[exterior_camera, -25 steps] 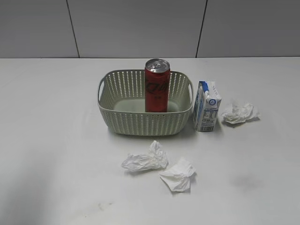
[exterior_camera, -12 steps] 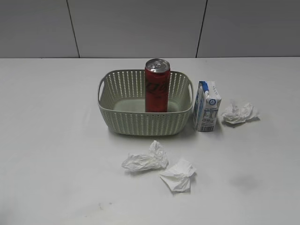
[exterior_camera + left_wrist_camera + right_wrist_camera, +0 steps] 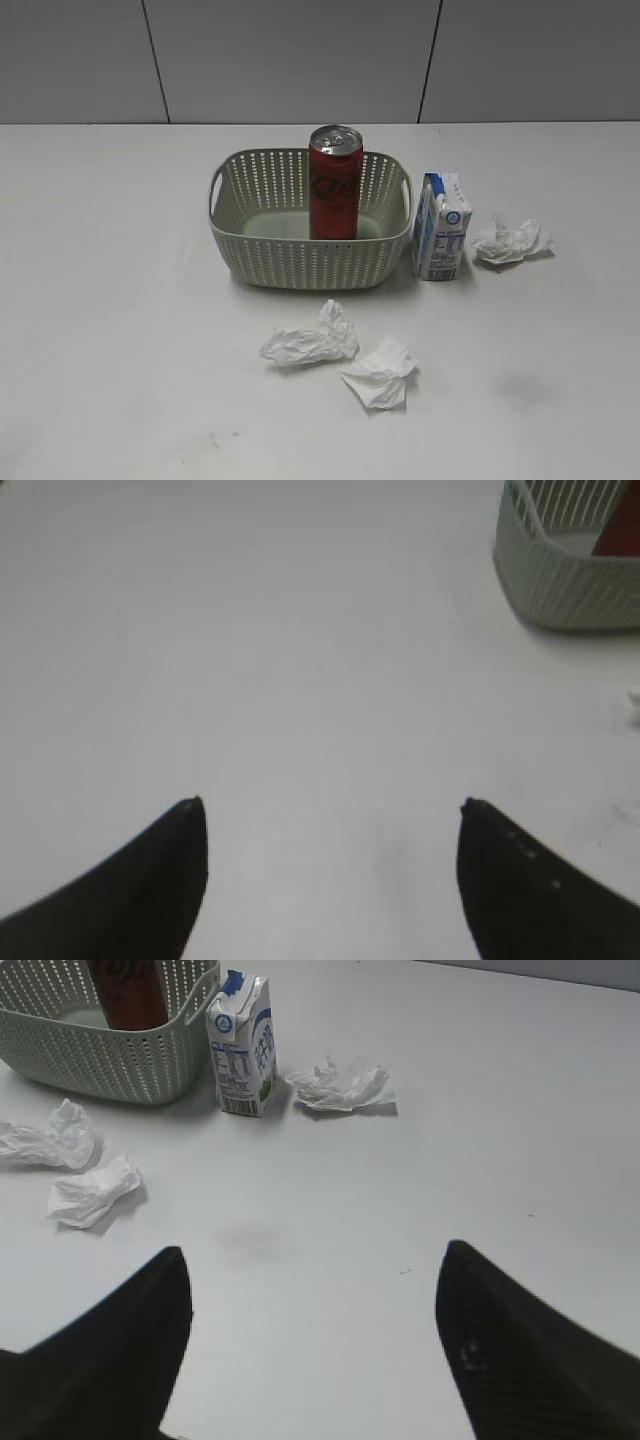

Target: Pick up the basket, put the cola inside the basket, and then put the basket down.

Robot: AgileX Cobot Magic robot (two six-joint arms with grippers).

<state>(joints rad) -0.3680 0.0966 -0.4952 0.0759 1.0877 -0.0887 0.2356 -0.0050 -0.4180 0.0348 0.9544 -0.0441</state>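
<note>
1. Standing upright inside the basket (image 3: 310, 235), toward its front, right of the middle: the cola (image 3: 334, 183), a tall slim red can with black lettering and a silver top, rising well above the rim.
2. Resting flat on the white table (image 3: 120, 330): pale sage-green basket, rounded corners, slotted walls, a cut-out handle at each short end, long axis running left to right across the exterior view.
3. Judging from this layout, looking finished: can in, basket down, nothing being gripped.
4. Hanging well above bare table with jaws spread wide and empty: left gripper (image 3: 332, 880), basket lying ahead and to its right, only a corner showing at the top right of its wrist view.
5. Likewise gaping and holding nothing: right gripper (image 3: 315, 1345), basket lying ahead and to its left, well apart.
6. Appearing about equally removed, neither arm showing in the exterior view.
7. Standing just beside the basket's right end: blue-and-white milk carton (image 3: 441, 240); lying beyond it, a crumpled tissue (image 3: 511, 241); lying in front of the basket, two more crumpled tissues (image 3: 340, 357).
</note>
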